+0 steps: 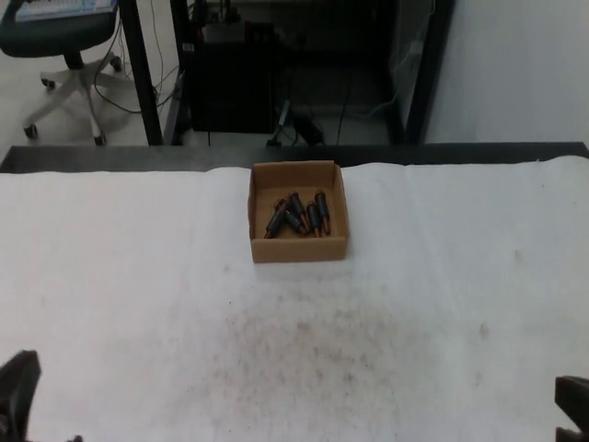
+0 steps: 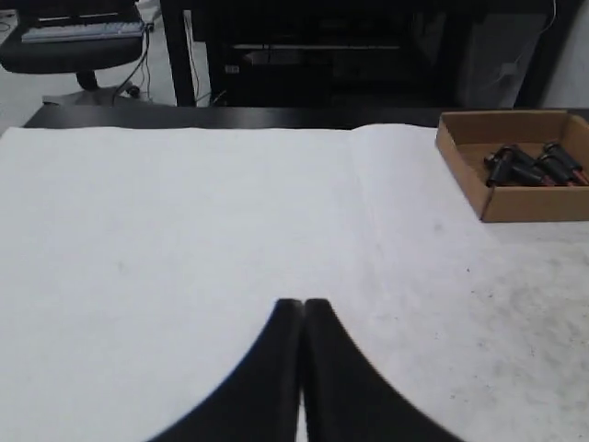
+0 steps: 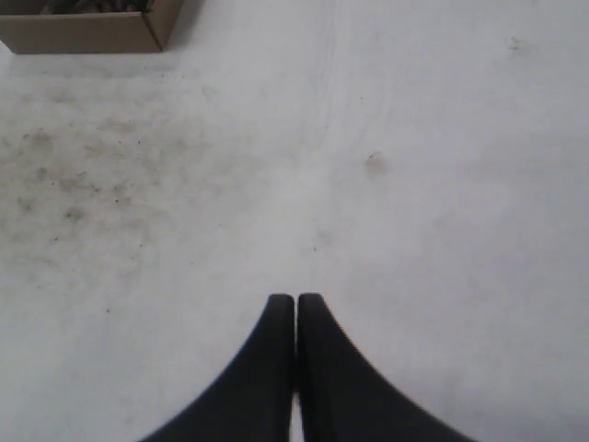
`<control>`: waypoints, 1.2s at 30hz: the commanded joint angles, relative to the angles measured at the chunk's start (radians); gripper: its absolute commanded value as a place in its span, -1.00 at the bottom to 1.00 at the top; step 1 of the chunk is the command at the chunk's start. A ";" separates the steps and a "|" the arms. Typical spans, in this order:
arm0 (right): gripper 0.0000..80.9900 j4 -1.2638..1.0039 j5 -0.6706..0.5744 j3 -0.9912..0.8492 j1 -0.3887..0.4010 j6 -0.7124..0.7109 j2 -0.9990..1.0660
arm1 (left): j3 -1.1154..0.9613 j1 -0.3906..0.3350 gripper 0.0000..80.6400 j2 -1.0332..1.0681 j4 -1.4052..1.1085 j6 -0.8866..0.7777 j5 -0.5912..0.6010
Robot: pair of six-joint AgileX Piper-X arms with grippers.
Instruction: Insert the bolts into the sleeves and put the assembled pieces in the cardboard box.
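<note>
The cardboard box stands at the middle back of the white-covered bench, and inside it lie several dark bolt-and-sleeve pieces with red tips. The left wrist view has the same box and the pieces off to one side, far from my left gripper, which is shut with nothing in it over bare cloth. My right gripper is also shut and holds nothing; a corner of the box lies far ahead of it. Both arms sit at the near edge, one at the left corner, one at the right corner.
The white cloth covers the bench, with a patch of dark smudges in front of the box. Behind the bench's back edge stand a black frame and an office chair.
</note>
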 commanded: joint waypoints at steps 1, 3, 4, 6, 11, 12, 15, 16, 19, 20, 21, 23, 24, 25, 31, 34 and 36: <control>-0.98 -0.037 0.006 0.023 -0.003 -0.002 -0.005 | 0.068 -0.001 -1.00 0.004 -0.167 -0.009 0.106; -0.98 -0.066 0.007 0.043 -0.003 -0.002 -0.005 | 0.083 -0.001 -1.00 0.004 -0.180 -0.009 0.184; -0.98 -0.068 0.007 0.045 -0.003 -0.002 -0.005 | 0.088 -0.001 -1.00 0.004 -0.179 -0.009 0.211; -0.98 -0.068 0.009 0.045 -0.003 -0.002 -0.005 | 0.087 -0.001 -1.00 0.004 -0.179 -0.009 0.240; -0.98 -0.097 0.008 0.045 -0.003 -0.002 -0.005 | 0.087 -0.001 -1.00 0.004 -0.179 -0.019 0.269; -0.98 -0.099 0.008 0.045 -0.003 -0.002 -0.005 | 0.087 -0.001 -1.00 0.004 -0.179 -0.033 0.278; -0.98 -0.099 0.008 0.045 -0.003 -0.002 -0.005 | 0.087 -0.001 -1.00 0.004 -0.179 -0.050 0.292; -0.98 -0.099 0.008 0.045 -0.003 -0.002 -0.005 | 0.087 -0.001 -1.00 0.004 -0.179 -0.050 0.293; -0.98 -0.099 0.008 0.045 -0.003 -0.002 -0.005 | 0.087 -0.001 -1.00 0.004 -0.179 -0.050 0.293; -0.98 -0.099 0.008 0.045 -0.003 -0.002 -0.005 | 0.087 -0.001 -1.00 0.004 -0.179 -0.050 0.293; -0.98 -0.099 0.008 0.045 -0.003 -0.002 -0.005 | 0.087 -0.001 -1.00 0.004 -0.179 -0.050 0.293; -0.98 -0.099 0.008 0.045 -0.003 -0.002 -0.005 | 0.087 -0.001 -1.00 0.004 -0.179 -0.050 0.293; -0.98 -0.099 0.008 0.045 -0.003 -0.002 -0.005 | 0.087 -0.001 -1.00 0.004 -0.179 -0.050 0.293; -0.98 -0.099 0.008 0.045 -0.003 -0.002 -0.005 | 0.087 -0.001 -1.00 0.004 -0.179 -0.050 0.293; -0.98 -0.099 0.008 0.045 -0.003 -0.002 -0.005 | 0.087 -0.001 -1.00 0.004 -0.179 -0.050 0.293; -0.98 -0.099 0.008 0.045 -0.003 -0.002 -0.005 | 0.095 -0.001 -1.00 0.004 -0.179 -0.050 0.292; -0.98 -0.102 0.008 0.050 -0.003 -0.002 0.002 | 0.120 -0.001 -1.00 0.004 -0.179 -0.050 0.292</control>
